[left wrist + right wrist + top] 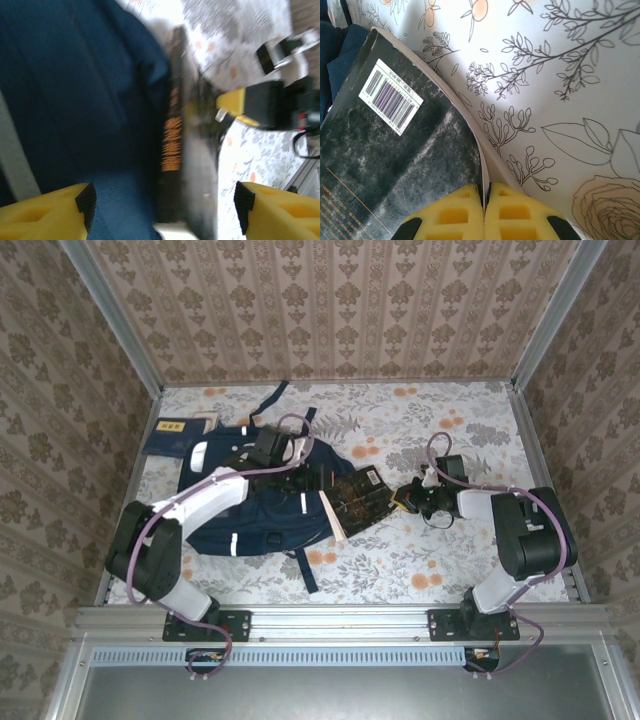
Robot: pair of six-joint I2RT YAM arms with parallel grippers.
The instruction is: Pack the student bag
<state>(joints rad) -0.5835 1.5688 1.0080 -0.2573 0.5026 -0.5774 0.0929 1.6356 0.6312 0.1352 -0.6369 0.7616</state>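
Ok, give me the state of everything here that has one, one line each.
student bag: lying flat on the table
dark book: back cover up, at the bag's edge, one edge clamped
navy book with yellow label: closed, flat on the table
left pincer: open, empty, over bag and dark book
right pincer: shut on the dark book

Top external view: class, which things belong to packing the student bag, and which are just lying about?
In the job:
- student bag
- dark barcoded book, its edge pinched by the shut right pincer
- left pincer, open over the bag

Lying about:
- navy-blue book with yellow label, untouched
- flowered table cover
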